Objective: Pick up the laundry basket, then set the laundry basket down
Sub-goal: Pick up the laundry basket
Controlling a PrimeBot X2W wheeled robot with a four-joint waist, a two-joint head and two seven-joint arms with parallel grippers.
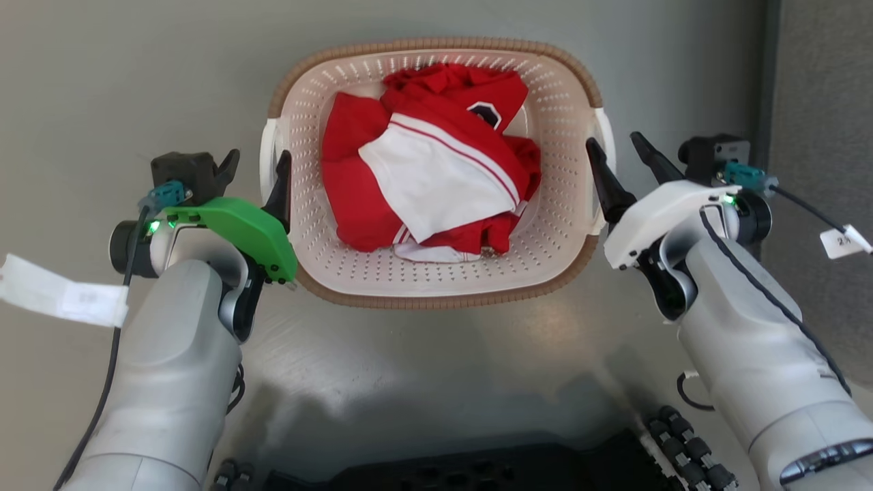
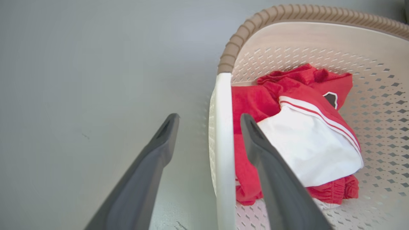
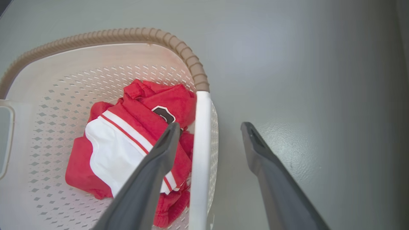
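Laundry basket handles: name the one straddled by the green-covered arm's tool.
The left handle of the laundry basket: the open left tool, ahead of the green cover, has one finger each side. The right tool straddling the right handle is white-covered.

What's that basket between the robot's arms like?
The laundry basket is cream plastic dotted with holes, rounded-rectangular, with a brown woven-look rim and white side handles. It stands upright on the grey floor, holding red and white clothes. The left hand and right hand, both open, each straddle a handle.
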